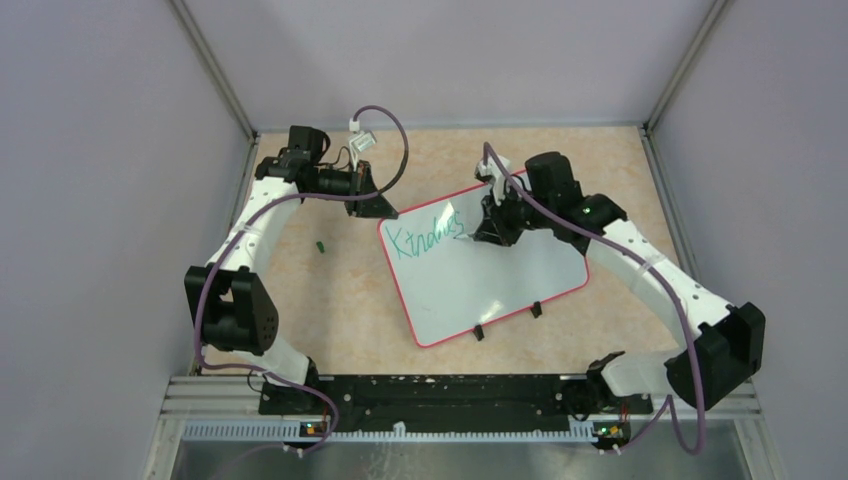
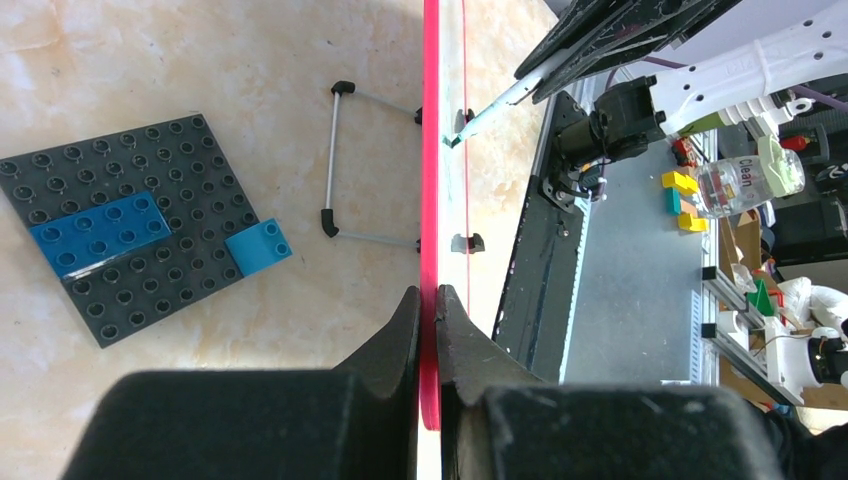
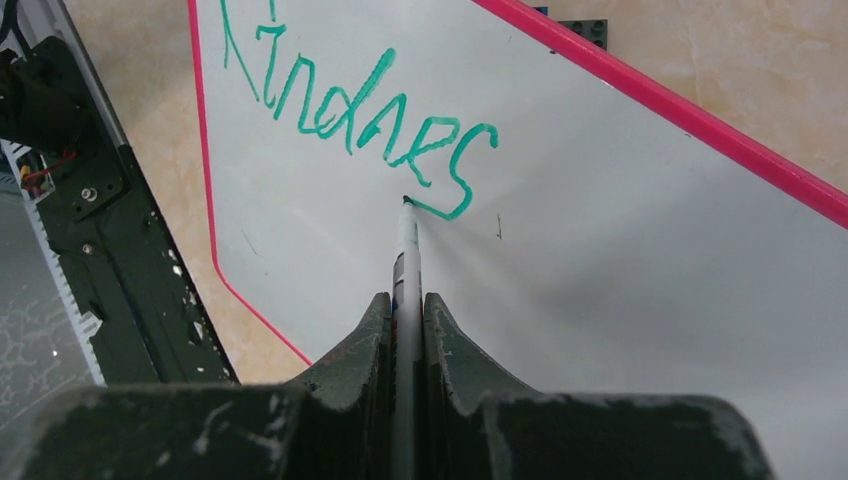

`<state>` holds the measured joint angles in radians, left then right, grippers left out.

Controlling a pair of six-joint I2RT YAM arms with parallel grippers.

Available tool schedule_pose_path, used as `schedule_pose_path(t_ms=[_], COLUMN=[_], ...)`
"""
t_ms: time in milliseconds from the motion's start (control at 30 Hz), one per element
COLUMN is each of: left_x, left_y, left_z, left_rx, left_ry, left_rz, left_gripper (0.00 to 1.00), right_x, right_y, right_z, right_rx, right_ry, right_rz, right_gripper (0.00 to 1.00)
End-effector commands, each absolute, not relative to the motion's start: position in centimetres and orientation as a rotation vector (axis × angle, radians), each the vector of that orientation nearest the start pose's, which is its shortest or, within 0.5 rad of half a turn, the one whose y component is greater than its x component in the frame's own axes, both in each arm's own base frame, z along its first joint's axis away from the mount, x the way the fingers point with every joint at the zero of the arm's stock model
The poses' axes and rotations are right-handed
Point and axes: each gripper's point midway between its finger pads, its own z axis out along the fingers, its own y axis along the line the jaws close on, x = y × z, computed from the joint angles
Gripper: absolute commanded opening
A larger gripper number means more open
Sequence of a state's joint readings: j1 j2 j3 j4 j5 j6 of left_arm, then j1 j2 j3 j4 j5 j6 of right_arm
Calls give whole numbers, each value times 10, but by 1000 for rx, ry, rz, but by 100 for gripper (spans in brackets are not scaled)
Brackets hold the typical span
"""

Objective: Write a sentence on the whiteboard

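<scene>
The whiteboard (image 1: 500, 290) lies slanted mid-table, white with a red-pink rim. Teal lettering, the sentence (image 1: 425, 238), reads "Kindnes" along its far left part. My left gripper (image 1: 375, 205) is shut on the board's far left corner; in the left wrist view the rim (image 2: 431, 150) runs edge-on between the left gripper (image 2: 431, 300) fingers. My right gripper (image 3: 405, 300) is shut on a white marker (image 3: 407, 250). Its tip touches the whiteboard (image 3: 620, 280) at the lower end of the last "s" of the sentence (image 3: 350, 110).
A dark grey plate (image 2: 120, 225) with blue bricks lies on the table beside the board's edge, next to a wire stand (image 2: 335, 160). A small green piece (image 1: 320, 245) lies left of the board. Two black clips (image 1: 478, 331) sit on its near edge.
</scene>
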<state>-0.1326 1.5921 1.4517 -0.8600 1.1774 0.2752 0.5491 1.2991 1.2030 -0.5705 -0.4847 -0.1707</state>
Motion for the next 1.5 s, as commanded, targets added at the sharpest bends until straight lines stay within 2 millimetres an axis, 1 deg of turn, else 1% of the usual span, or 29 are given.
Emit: schedule_pose_path(t_ms=[0, 100, 200, 333, 433, 800, 1000, 1133, 1267, 1467], left_x=[287, 287, 288, 287, 287, 287, 288, 288, 289, 289], left_y=[-208, -208, -208, -209, -208, -208, -208, -208, -209, -209], left_z=[255, 256, 255, 256, 256, 255, 256, 255, 255, 254], left_rx=[878, 878, 878, 880, 879, 881, 881, 881, 879, 878], left_ry=[2024, 2023, 2023, 2019, 2020, 2019, 2019, 2020, 2021, 2023], left_rz=[-1416, -1419, -1423, -1426, -1422, -1423, -1421, -1420, -1423, -1424], left_gripper=[0, 0, 0, 0, 0, 0, 0, 0, 0, 0], right_x=[274, 271, 273, 284, 293, 311, 316, 313, 305, 297], right_y=[261, 256, 245, 229, 223, 226, 231, 234, 238, 234], right_z=[261, 273, 280, 282, 283, 285, 278, 276, 269, 259], right_rx=[-1023, -1014, -980, -932, -904, -866, -882, -893, -921, -945], right_ry=[1902, 1874, 1873, 1882, 1885, 1885, 1898, 1897, 1910, 1928], right_rz=[753, 757, 754, 709, 687, 660, 681, 702, 710, 699], right_gripper=[0, 0, 0, 0, 0, 0, 0, 0, 0, 0])
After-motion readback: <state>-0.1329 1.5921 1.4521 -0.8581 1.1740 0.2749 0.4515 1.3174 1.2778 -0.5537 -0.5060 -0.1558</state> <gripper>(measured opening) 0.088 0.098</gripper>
